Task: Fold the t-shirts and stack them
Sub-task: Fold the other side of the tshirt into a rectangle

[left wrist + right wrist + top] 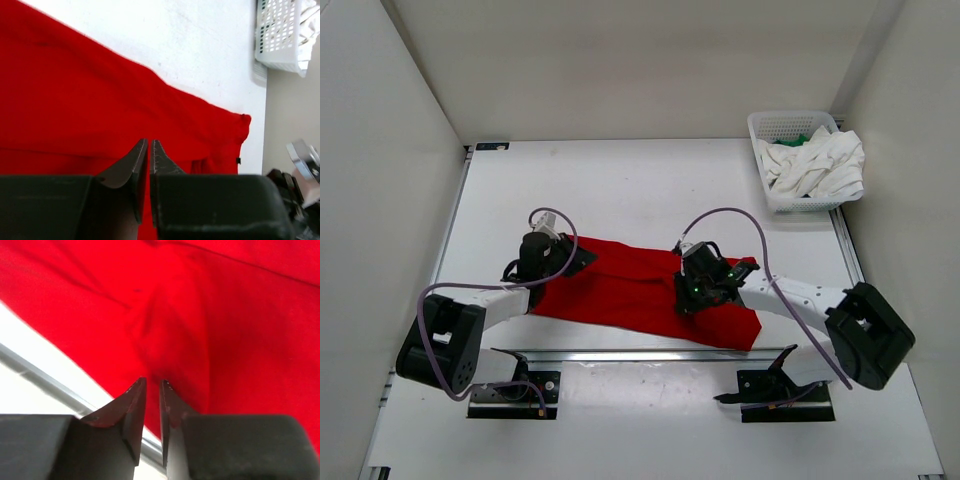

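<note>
Lying flat on the white desk (640, 190), the red t-shirt (630, 290) stretches as a long band between the two arms, its left end near the left arm and its right end reaching just past the right arm's wrist. The left end effector (149, 145) sits over the shirt's left part with its fingers drawn almost together, only a thin slit between them; whether any cloth is caught in that slit I cannot tell. The right end effector (151, 385) is down on the right part of the shirt, its gap narrow, and the red cloth rises in a puckered ridge that runs straight into the fingertips, but it is not yet pinched there. Just beyond that cloth's near edge runs a metal rail (650, 355). Well apart, at the far right corner, a white mesh basket (790, 118) holds the crumpled white t-shirt (815, 165), which spills over its right rim, with a scrap of the green t-shirt (800, 140) showing beneath it
</note>
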Controlling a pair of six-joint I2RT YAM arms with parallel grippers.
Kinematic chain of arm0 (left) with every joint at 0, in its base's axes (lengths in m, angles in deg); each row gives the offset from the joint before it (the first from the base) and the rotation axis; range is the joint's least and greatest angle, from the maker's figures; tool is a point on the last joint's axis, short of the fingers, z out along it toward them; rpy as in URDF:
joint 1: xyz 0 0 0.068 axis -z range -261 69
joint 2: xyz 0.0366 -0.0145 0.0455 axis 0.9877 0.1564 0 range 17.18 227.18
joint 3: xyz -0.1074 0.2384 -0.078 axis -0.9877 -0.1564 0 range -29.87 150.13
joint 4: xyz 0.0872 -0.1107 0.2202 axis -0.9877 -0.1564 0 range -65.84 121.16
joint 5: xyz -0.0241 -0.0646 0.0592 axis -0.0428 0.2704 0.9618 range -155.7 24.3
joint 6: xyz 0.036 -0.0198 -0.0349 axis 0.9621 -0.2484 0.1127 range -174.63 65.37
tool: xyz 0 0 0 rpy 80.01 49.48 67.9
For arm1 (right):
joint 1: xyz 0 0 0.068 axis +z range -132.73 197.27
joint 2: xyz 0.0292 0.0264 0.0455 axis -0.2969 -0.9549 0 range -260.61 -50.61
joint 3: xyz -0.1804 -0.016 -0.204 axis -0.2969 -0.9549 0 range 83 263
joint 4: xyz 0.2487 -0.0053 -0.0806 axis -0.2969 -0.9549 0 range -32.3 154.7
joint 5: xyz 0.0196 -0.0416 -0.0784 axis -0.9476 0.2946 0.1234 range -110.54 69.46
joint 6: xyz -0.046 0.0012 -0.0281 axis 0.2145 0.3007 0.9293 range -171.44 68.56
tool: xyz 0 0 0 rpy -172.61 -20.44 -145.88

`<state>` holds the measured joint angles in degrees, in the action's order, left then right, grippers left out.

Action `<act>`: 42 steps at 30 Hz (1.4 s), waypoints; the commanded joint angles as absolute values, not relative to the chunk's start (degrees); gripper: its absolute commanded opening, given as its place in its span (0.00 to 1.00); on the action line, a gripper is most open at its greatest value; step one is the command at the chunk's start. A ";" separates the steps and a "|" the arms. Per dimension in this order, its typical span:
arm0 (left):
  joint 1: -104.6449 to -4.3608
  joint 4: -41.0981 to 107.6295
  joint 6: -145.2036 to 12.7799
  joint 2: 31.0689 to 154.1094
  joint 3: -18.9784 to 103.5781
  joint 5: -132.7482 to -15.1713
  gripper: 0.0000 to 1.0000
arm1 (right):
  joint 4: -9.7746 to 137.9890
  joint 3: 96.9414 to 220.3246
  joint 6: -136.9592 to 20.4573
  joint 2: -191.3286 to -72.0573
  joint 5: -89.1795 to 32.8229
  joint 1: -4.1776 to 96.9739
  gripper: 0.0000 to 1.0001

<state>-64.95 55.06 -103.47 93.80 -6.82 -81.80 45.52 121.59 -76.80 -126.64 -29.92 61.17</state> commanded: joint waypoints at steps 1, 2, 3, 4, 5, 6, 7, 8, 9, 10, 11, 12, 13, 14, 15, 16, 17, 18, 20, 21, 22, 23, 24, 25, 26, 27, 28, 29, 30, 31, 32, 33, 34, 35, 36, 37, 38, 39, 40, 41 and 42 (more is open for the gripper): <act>-64.39 54.46 -102.10 91.11 -8.42 -81.44 0.18 | 47.30 125.35 -73.42 -129.79 -27.48 59.90 0.17; -63.52 54.19 -102.18 91.10 -8.68 -81.26 0.19 | 47.13 126.06 -73.15 -130.58 -26.78 60.16 0.19; -63.08 54.10 -102.09 91.01 -9.21 -81.69 0.18 | 47.12 126.41 -73.06 -131.38 -25.73 60.86 0.20; -63.16 54.19 -101.92 90.92 -9.39 -81.09 0.18 | 47.21 127.20 -73.06 -131.82 -25.11 61.13 0.21; -62.99 54.62 -102.00 91.01 -10.09 -81.25 0.18 | 47.04 127.47 -73.23 -132.52 -25.63 61.30 0.20; -62.90 55.06 -102.09 91.10 -10.09 -81.69 0.19 | 47.04 127.91 -73.23 -132.44 -25.63 61.39 0.20; -62.81 55.24 -102.01 91.45 -10.27 -81.69 0.18 | 46.34 128.61 -73.32 -133.05 -25.81 61.39 0.19; -63.16 55.51 -102.18 91.45 -10.53 -81.96 0.18 | 44.42 129.75 -73.58 -133.31 -25.64 62.00 0.15; -63.25 55.59 -102.18 91.36 -10.53 -82.48 0.18 | 43.62 130.19 -73.50 -133.23 -26.33 62.27 0.12; -63.34 55.60 -102.27 91.28 -10.79 -82.92 0.18 | 42.39 130.81 -73.93 -133.06 -27.64 62.27 0.11; -63.34 55.42 -102.18 91.01 -10.80 -83.01 0.18 | 42.03 130.72 -74.37 -131.84 -30.44 62.01 0.11; -63.68 55.42 -102.09 90.58 -10.71 -83.27 0.18 | 42.20 130.29 -74.90 -130.61 -33.08 61.83 0.13; -63.69 55.25 -101.83 90.31 -10.71 -83.19 0.18 | 42.64 130.20 -75.77 -130.24 -34.58 61.66 0.14; -63.60 55.16 -102.18 89.96 -10.71 -83.28 0.18 | 42.55 129.85 -75.69 -128.94 -35.99 61.48 0.17; -63.51 55.07 -102.18 89.78 -10.80 -83.19 0.19 | 43.08 129.84 -75.61 -128.23 -36.35 61.48 0.19; -63.69 54.98 -102.18 89.69 -10.27 -83.45 0.19 | 43.60 129.50 -76.22 -127.87 -36.44 61.31 0.20; -63.51 55.07 -102.01 89.61 -10.44 -83.45 0.18 | 43.96 129.32 -76.05 -127.87 -36.36 60.52 0.20; -63.69 54.89 -102.18 89.52 -10.18 -83.10 0.19 | 43.96 129.49 -75.52 -128.65 -36.27 60.17 0.19; -63.51 55.15 -102.27 89.52 -10.27 -83.19 0.19 | 45.70 128.97 -74.64 -129.18 -34.96 59.81 0.20; -63.60 55.16 -102.36 89.78 -10.53 -83.19 0.18 | 46.24 129.49 -74.47 -130.06 -35.65 59.29 0.20; -63.60 55.07 -102.36 89.52 -10.53 -83.36 0.19 | 46.07 129.75 -74.12 -130.94 -36.61 59.02 0.18; -63.60 55.16 -102.27 89.69 -10.45 -83.28 0.18 | 46.24 130.54 -73.33 -132.25 -37.23 58.93 0.17; -63.60 55.16 -102.36 89.69 -10.97 -83.10 0.18 | 47.20 130.55 -73.67 -133.39 -35.93 59.02 0.18; -63.69 55.33 -102.36 89.69 -11.06 -83.45 0.19 | 47.21 130.29 -73.06 -134.10 -35.31 59.02 0.17; -63.95 55.16 -102.10 89.78 -11.15 -83.37 0.18 | 46.86 130.98 -73.06 -135.41 -34.95 59.28 0.16; -64.04 55.33 -102.09 89.61 -11.84 -83.36 0.19 | 46.43 130.55 -72.10 -136.56 -34.60 59.02 0.16; -64.30 55.24 -102.27 89.60 -11.59 -83.45 0.19 | 46.51 130.81 -72.26 -137.61 -33.99 58.85 0.16; -64.39 55.42 -102.18 89.69 -11.50 -83.45 0.19 | 45.99 130.64 -71.74 -137.45 -33.03 58.84 0.15; -65.00 55.51 -102.36 89.87 -11.76 -83.54 0.19 | 46.07 130.29 -71.39 -137.71 -31.97 59.10 0.15; -64.66 55.51 -102.27 89.78 -11.76 -83.54 0.19 | 46.16 130.37 -71.65 -137.54 -31.18 59.19 0.15; -64.83 55.16 -102.18 89.78 -11.76 -83.37 0.18 | 46.24 130.11 -71.65 -137.27 -30.48 59.37 0.15; -64.40 55.59 -102.27 89.87 -11.50 -83.80 0.18 | 46.51 129.85 -71.65 -137.19 -29.77 59.37 0.16; -64.13 55.16 -102.18 89.69 -11.50 -83.37 0.19 | 46.77 129.93 -71.48 -136.84 -29.33 59.28 0.17; -63.95 55.50 -102.18 90.21 -11.41 -83.36 0.18 | 46.25 129.58 -71.65 -136.92 -28.37 59.28 0.17; -63.95 55.51 -102.18 90.48 -11.33 -83.28 0.18 | 46.33 129.67 -71.65 -136.75 -28.19 59.20 0.18; -63.86 55.51 -102.18 90.66 -11.32 -83.19 0.18 | 45.99 129.76 -71.83 -136.48 -27.84 59.02 0.17; -63.25 55.86 -102.01 90.66 -11.15 -83.19 0.18 | 45.98 129.15 -71.57 -135.96 -27.66 59.11 0.18; -62.99 55.60 -102.01 90.75 -11.32 -83.01 0.18 | 46.33 129.40 -71.74 -135.52 -27.22 59.19 0.18; -63.07 55.86 -102.27 91.01 -11.24 -83.45 0.18 | 46.59 129.32 -71.91 -134.82 -26.69 59.02 0.18; -62.99 55.77 -102.36 91.01 -11.58 -83.19 0.18 | 46.77 129.23 -72.09 -134.55 -26.34 58.85 0.18; -63.42 55.68 -102.36 91.01 -11.41 -83.19 0.18 | 46.42 128.97 -72.44 -134.03 -25.73 58.84 0.19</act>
<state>-63.51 54.34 -102.90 91.44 -11.41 -82.82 44.98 128.97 -72.43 -137.35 -28.99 59.14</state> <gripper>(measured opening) 0.181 0.181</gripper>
